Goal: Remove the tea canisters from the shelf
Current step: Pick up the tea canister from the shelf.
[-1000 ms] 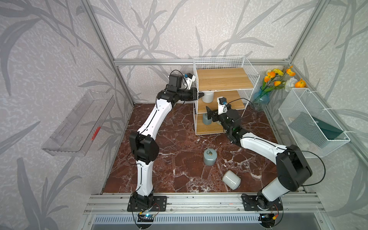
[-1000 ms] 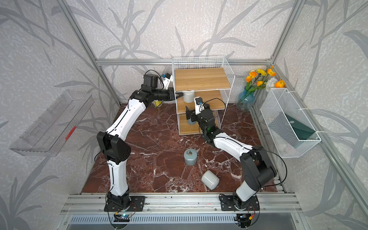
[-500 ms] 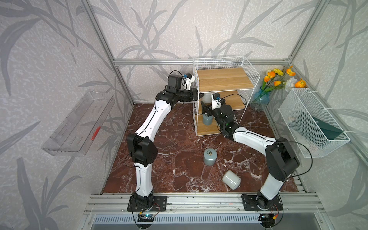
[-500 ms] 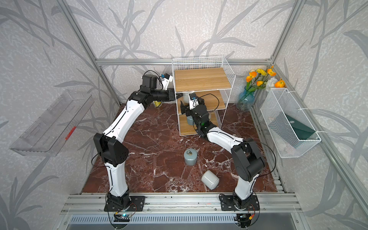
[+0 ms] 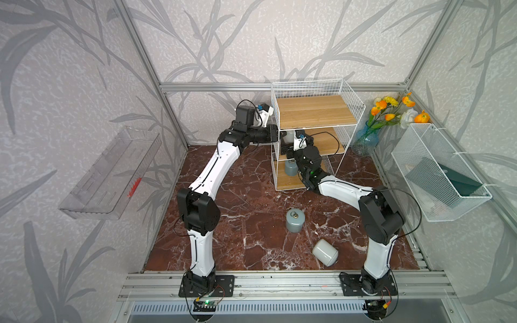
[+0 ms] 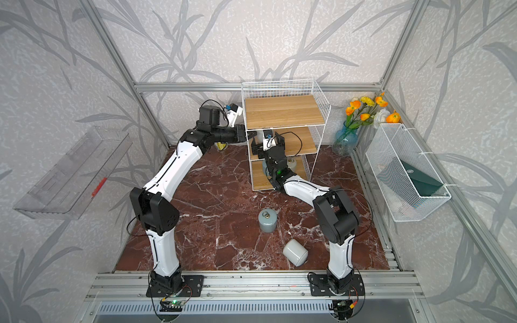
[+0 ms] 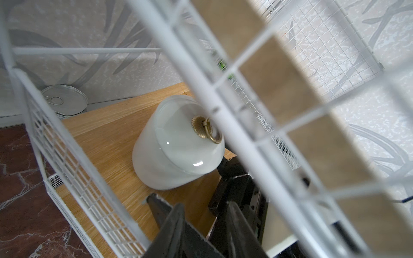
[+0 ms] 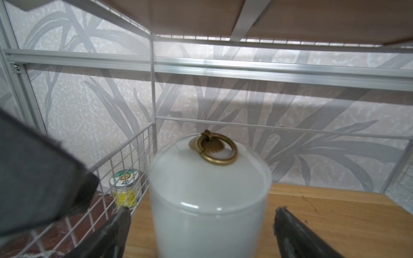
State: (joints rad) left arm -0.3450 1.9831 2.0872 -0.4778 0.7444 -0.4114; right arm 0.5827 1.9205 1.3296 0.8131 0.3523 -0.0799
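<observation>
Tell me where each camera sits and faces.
Top views: high over the arm bases, looking down at the shelf; left arm, right arm show.
Left wrist: outside the shelf's wire, facing the off-white canister; left gripper shows.
Right wrist: at the middle tier, facing the back wall; right gripper flanks that canister.
Shared: both wrists see that canister.

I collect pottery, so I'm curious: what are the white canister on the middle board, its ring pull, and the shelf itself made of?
White canister: likely glazed ceramic, since it is smooth with soft highlights on the domed lid. Ring pull: brass-looking metal with a dull gold sheen. Shelf: light boards with visible wood grain, possibly laminate, in a white-coated wire grid.
</observation>
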